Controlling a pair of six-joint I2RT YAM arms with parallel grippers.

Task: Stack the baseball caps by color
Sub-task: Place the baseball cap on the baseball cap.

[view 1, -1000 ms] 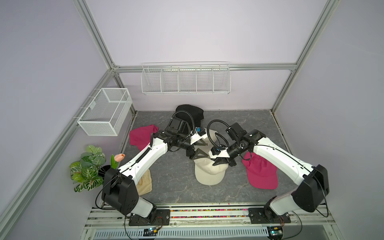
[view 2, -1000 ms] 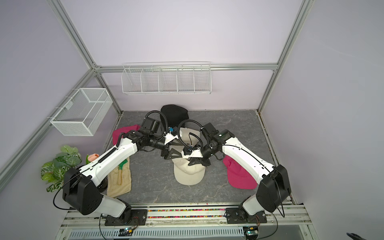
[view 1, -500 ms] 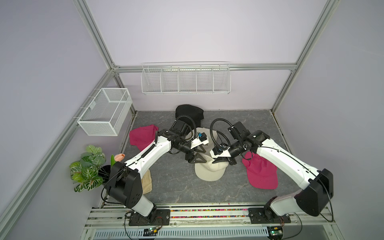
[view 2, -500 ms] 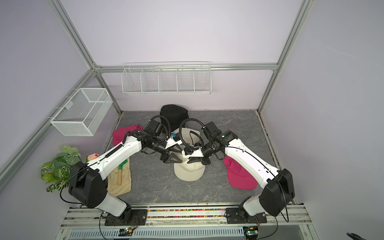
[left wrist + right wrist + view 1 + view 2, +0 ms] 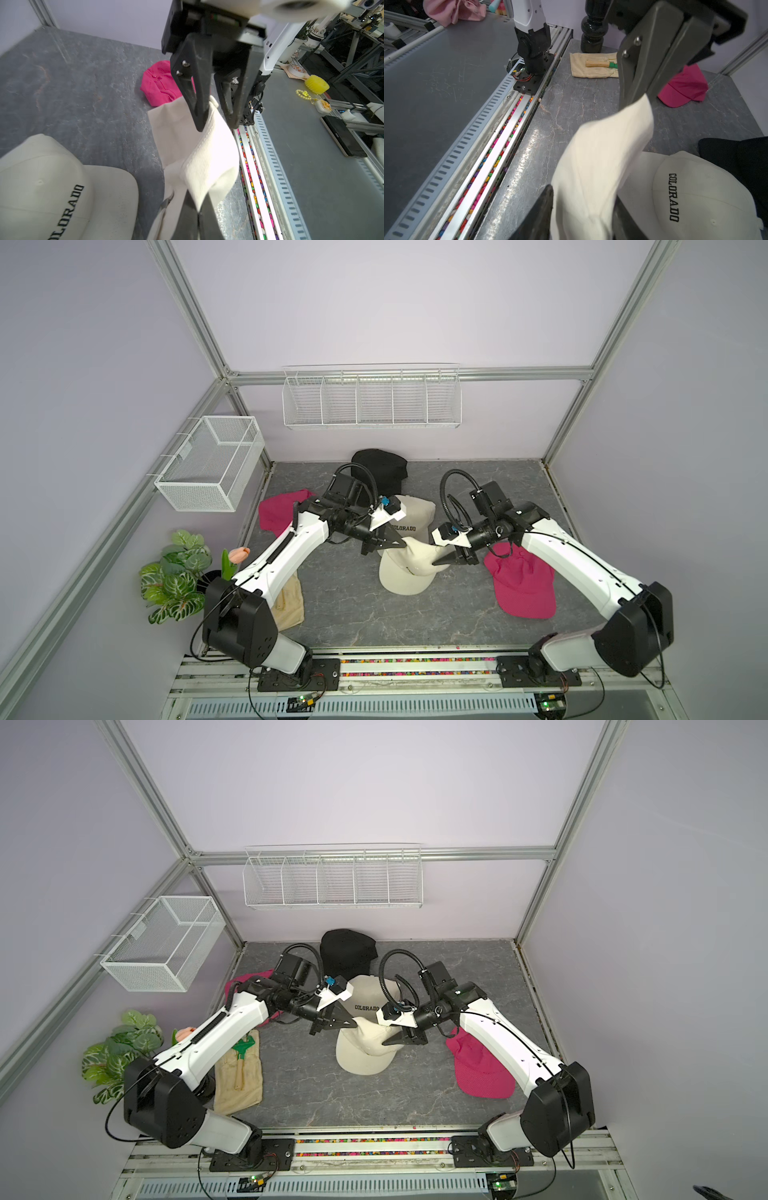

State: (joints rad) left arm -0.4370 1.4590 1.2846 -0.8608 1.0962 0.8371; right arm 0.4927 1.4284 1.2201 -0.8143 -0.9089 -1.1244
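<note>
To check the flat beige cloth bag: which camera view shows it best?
A top view: the flat beige cloth bag lies nearly whole there. In a top view the left arm hides half. The right wrist view shows most; the left wrist view, nothing.

**Baseball caps, sorted by colour.**

- Black caps (image 5: 379,467): lay as one dark heap at the back, and their number could not be told.
- Rear cream cap (image 5: 415,512): sat upright just in front of the heap, its black "COLORADO" lettering facing forward.
- Front cream cap (image 5: 409,570): hung crumpled just in front of the rear one, with its crown fabric drawn up and stretched crosswise and its brim drooping toward the front.
- Left magenta cap (image 5: 277,510): lay at the left side, partly hidden.
- Right magenta cap (image 5: 523,587): lay at the right, brim forward, well apart from the left one.
</note>
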